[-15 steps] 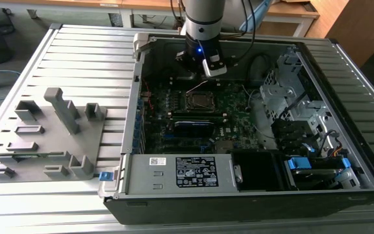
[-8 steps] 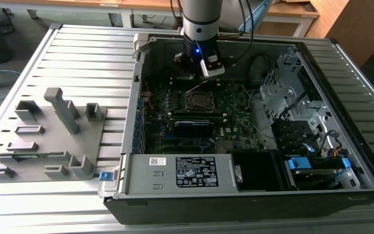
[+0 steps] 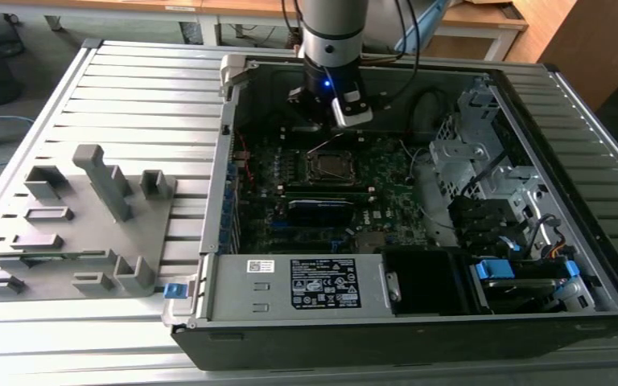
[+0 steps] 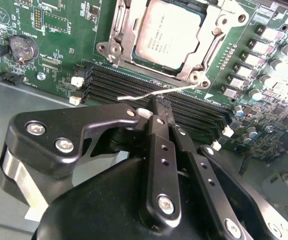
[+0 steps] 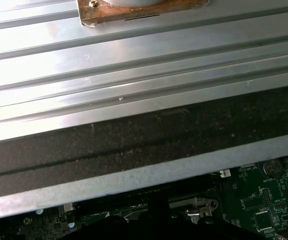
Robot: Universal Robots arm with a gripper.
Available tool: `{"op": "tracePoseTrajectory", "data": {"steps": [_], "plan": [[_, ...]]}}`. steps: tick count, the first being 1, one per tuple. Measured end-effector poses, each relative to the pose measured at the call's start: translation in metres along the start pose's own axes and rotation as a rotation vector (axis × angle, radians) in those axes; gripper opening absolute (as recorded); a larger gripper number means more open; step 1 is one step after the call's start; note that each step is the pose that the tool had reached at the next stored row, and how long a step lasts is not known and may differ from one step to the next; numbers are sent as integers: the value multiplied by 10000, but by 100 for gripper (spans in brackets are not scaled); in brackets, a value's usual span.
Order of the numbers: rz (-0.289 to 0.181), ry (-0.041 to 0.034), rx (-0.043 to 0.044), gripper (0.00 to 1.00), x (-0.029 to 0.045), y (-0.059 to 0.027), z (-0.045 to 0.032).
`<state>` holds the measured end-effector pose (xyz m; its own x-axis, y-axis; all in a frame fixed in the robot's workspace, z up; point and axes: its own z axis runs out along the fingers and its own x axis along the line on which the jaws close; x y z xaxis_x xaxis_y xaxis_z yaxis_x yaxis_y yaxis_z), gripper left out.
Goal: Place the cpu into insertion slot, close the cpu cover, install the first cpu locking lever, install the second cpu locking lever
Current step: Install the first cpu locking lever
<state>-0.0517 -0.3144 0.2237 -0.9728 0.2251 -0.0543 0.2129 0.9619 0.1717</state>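
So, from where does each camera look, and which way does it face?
Exterior view: above the open computer case, looking down; arm and end effector show.
Second wrist view: on the arm, facing the cpu; end effector shows.
First wrist view: on the arm, facing the ribbed table.
Both wrist views share the green motherboard.

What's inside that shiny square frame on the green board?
The silver-grey cpu sits inside the cpu cover, its metal top showing through the window. The insertion slot beneath is covered by the chip, so its centre cannot be seen.
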Motion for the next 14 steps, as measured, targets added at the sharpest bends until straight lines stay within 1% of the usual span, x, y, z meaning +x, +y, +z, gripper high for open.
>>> {"op": "tracePoseTrajectory", "data": {"steps": [7,10,14], "plan": [[4,26,7,10,-66,11,3],[6,24,4,10,-69,11,12],[4,25,6,10,-69,0,42]]}}
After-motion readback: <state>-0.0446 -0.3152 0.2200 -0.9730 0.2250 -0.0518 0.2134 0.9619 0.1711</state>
